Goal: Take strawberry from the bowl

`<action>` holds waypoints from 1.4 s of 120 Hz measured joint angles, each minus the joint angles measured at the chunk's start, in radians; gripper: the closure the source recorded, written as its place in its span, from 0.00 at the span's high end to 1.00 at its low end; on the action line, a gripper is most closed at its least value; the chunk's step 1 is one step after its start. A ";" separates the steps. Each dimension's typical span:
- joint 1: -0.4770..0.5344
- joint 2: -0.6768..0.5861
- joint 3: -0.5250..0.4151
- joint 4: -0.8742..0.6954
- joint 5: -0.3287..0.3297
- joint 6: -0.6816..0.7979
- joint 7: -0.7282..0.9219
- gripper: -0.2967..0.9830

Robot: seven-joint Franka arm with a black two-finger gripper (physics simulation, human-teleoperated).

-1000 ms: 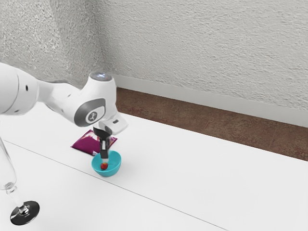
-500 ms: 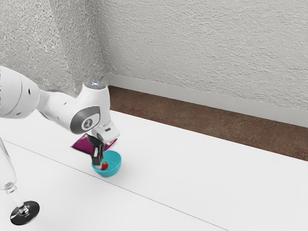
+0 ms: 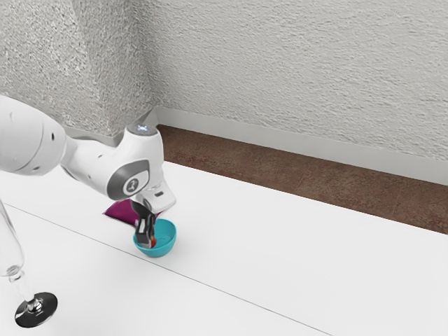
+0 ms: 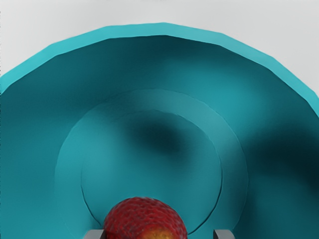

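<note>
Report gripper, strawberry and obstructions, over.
Gripper open, low at the bowl, gap showing beside one fingertip. Strawberry inside bowl, not gripped. Purple packet outside bowl, seemingly no obstruction.

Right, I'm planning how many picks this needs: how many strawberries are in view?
1: the strawberry inside the teal bowl, by the fingers. The arm could hide another.

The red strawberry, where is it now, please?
In the exterior view's left half, the strawberry lies inside the turquoise bowl, by the open black claw.
</note>
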 joint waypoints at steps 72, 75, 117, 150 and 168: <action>0.006 0.030 -0.007 0.029 0.000 0.030 0.022 0.31; 0.004 0.023 -0.007 0.029 0.000 0.030 0.022 0.30; -0.115 -0.091 -0.009 0.073 0.004 -0.026 0.010 0.29; -0.172 0.095 -0.140 0.255 -0.028 -0.036 -0.026 0.29; -0.173 0.147 -0.158 0.298 -0.042 -0.035 -0.039 0.35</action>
